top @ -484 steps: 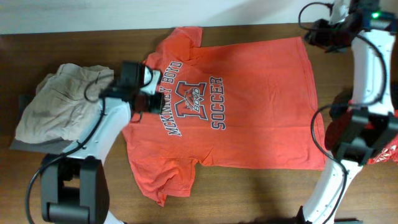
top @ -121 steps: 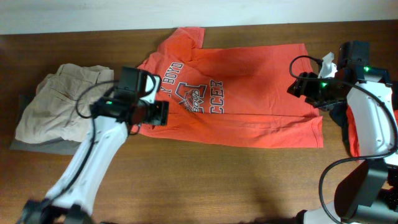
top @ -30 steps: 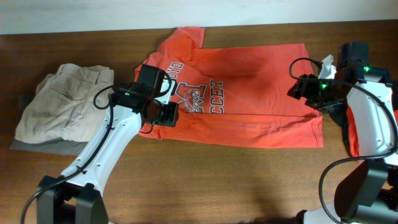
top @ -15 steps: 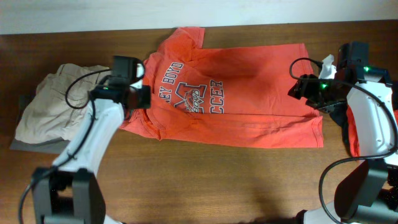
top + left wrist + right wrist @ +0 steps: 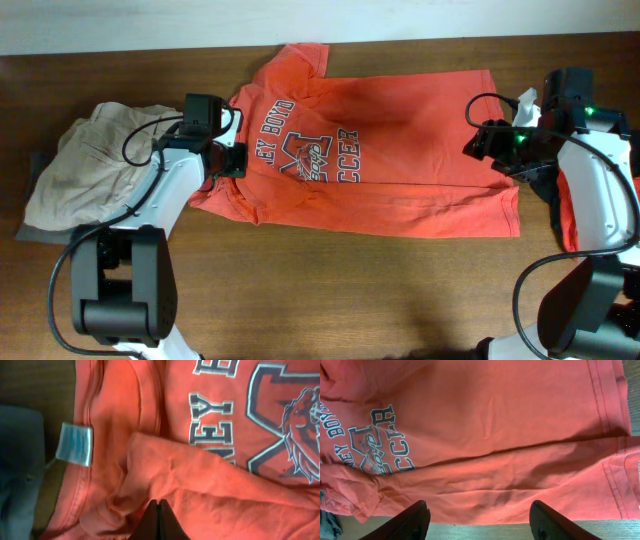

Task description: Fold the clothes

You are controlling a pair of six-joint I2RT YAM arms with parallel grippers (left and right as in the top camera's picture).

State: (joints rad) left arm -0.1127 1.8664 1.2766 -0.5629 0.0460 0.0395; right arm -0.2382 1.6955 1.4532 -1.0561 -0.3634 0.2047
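Left hand [image 5: 157, 505] clenched at bunched T-shirt [image 5: 400, 150] fabric, grip unclear, right hand [image 5: 479, 510] released above it, print [image 5: 315, 155] partly hidden by fold

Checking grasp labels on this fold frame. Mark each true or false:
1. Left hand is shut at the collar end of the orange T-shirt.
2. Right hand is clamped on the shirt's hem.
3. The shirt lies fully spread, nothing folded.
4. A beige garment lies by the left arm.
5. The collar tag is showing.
1. True: the left hand is shut, apparently pinching bunched cloth of the orange T-shirt near the collar.
2. False: the right hand is open above the shirt and holds nothing.
3. False: one long edge is folded over, hiding part of the print.
4. True: the beige garment lies there.
5. True: a pale blue tag shows.
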